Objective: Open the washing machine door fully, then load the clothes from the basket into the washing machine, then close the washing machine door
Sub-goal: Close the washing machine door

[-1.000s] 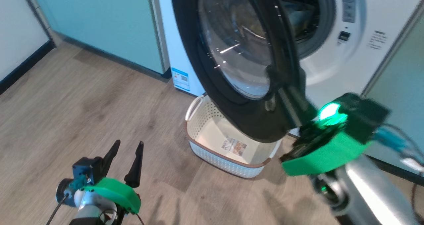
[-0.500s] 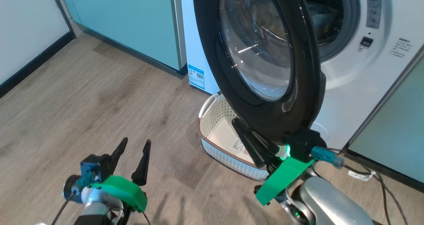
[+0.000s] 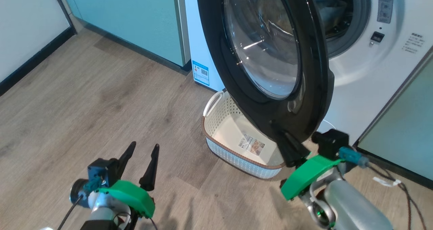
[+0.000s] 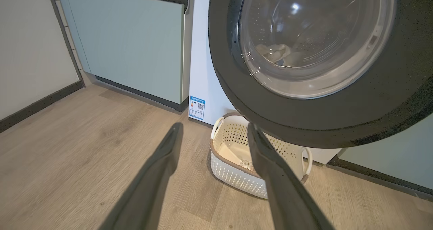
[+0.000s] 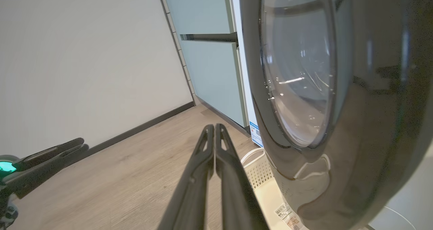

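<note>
No brand readable anywhere. Blue sticker (image 3: 200, 72) low on the washing machine (image 3: 365, 74) has a QR code, with print too small to read. Grey label strip (image 3: 385, 3) and small grey text block (image 3: 411, 42) right of the drum opening are illegible. The basket (image 3: 216, 121) has a label (image 3: 251, 144) with a barcode and photo patches on its floor, and its wording is unreadable.

The washing machine door (image 3: 270, 54) has a glossy black rim and a clear bulging glass bowl. It stands partly open, swung out over the basket. The basket is cream with perforated sides, a brown rim and white handles. It sits on the wood floor (image 3: 84, 88) just in front of the machine, under the door. The clothes (image 4: 275, 50) show as a pale lump through the door glass, detail unclear.

Left tool (image 3: 144, 144) is released, fingers spread and empty, high over the floor well left of the basket. Right tool (image 5: 213, 127) is clenched with its fingers pressed together on nothing, by the door's lower rim. I cannot tell if it touches the rim. Pale green cabinets (image 3: 135, 20) flank the machine.
</note>
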Motion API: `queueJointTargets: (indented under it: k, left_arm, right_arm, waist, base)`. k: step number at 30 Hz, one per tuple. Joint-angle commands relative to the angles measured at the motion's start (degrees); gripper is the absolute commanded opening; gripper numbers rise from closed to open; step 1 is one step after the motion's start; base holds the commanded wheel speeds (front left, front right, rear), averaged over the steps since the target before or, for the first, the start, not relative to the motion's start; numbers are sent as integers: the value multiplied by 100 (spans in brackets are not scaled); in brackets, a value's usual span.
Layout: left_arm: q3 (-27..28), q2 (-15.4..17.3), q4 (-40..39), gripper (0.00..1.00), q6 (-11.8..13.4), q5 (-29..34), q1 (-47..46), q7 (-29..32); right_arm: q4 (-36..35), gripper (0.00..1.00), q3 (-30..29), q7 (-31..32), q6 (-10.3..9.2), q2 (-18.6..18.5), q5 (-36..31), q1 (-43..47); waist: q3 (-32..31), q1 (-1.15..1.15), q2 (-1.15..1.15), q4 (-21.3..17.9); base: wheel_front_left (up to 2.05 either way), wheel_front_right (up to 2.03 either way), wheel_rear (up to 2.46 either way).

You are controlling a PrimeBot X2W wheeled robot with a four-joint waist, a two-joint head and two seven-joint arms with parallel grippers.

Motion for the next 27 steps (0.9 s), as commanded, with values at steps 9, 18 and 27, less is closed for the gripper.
queueJointTargets:
  k: [9, 18, 27]
  left_arm:
    - [113, -18, -197, 100, -4, 68, -442, -36]
    - [87, -38, -220, 100, -4, 113, -513, -36]
    - [93, -32, -231, 100, -4, 133, -505, -36]
  right_arm:
    - [158, 0, -428, -38, 22, 73, 304, -539]
    - [283, 0, -850, -38, 22, 74, 540, -754]
    - [375, 0, -1247, -38, 22, 74, 710, -890]
  waist:
    - [192, 0, 0, -32]
    - [340, 0, 0, -59]
    - [463, 0, 0, -142]
  base:
    - [0, 0, 0]
    - [0, 0, 0]
    - [0, 0, 0]
